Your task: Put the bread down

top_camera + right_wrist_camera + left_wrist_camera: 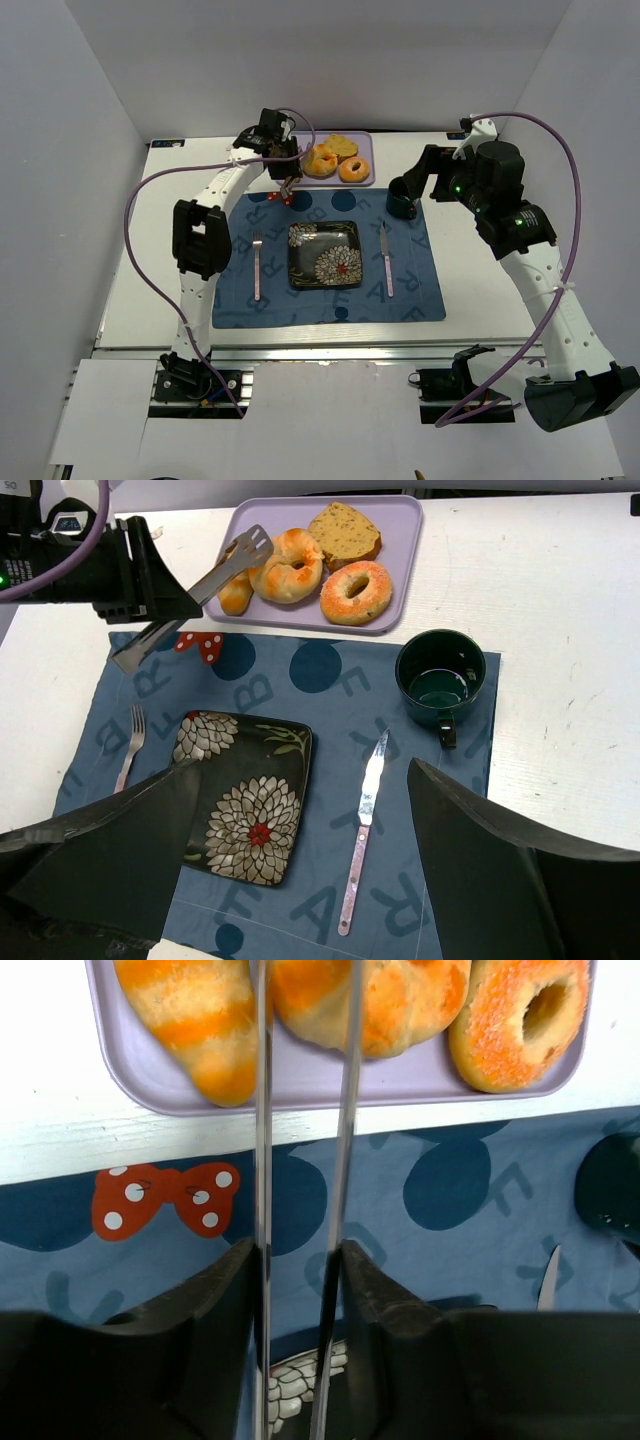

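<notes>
Several orange-glazed breads lie on a lilac tray (367,150) at the back: a roll (195,1020), a bagel (400,1000), a ring donut (520,1015) and a brown slice (345,530). My left gripper (300,1260) is shut on metal tongs (262,1160), held just in front of the tray. The tongs' arms stand slightly apart, and their tips reach over the tray edge between the roll and the bagel (290,565). No bread is in the tongs. My right gripper (300,850) is open and empty, high above the placemat. The black floral plate (324,254) is bare.
A blue placemat (420,290) holds the plate (245,795), a fork (257,262) to its left, a knife (386,258) to its right, and a dark green mug (402,205) at its back right corner. White walls enclose the table.
</notes>
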Robot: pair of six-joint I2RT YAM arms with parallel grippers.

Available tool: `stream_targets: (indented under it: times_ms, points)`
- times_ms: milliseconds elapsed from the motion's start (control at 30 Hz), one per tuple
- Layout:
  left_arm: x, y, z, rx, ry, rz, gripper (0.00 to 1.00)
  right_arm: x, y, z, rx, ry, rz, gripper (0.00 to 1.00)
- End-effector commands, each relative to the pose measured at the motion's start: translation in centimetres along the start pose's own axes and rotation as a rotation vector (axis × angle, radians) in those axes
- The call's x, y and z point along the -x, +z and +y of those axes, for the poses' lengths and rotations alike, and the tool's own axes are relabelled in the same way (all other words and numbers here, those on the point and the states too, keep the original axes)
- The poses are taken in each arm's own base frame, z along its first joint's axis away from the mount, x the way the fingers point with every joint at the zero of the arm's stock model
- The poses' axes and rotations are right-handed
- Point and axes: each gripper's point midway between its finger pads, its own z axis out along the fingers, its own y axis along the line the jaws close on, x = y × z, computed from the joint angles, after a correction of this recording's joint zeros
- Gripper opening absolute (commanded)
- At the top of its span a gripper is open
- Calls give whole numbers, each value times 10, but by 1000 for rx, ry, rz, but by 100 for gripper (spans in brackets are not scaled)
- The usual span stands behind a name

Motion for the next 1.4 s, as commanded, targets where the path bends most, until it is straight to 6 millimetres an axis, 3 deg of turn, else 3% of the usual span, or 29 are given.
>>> stream_targets:
  times_ms: [0, 400, 667, 867, 900, 1000, 1033, 1133, 1367]
  points:
    - [3, -4, -10, -23, 21, -11, 45, 9, 1, -1, -3, -16, -40, 89]
    - [38, -27, -29, -70, 25, -97, 12, 11, 2, 0, 2, -15, -45, 89]
    - [61, -54, -36, -78, 32, -172, 12, 12, 2, 1, 9, -14, -47, 89]
    - [49, -74, -35, -76, 62, -125, 12, 15, 1, 3, 15, -15, -53, 89]
    - [51, -90, -37, -84, 70, -134, 12, 15, 2, 3, 16, -15, -53, 89]
    - [45, -110, -37, -82, 84, -126, 12, 15, 2, 4, 20, -13, -53, 89]
    - [48, -127, -41, -92, 91, -147, 12, 15, 2, 4, 22, -12, -57, 89]
    - [39, -144, -40, -95, 95, -134, 12, 13, 3, 5, 28, -5, -54, 89]
    - [22, -149, -43, -100, 100, -99, 10, 12, 2, 8, 45, 7, -50, 89]
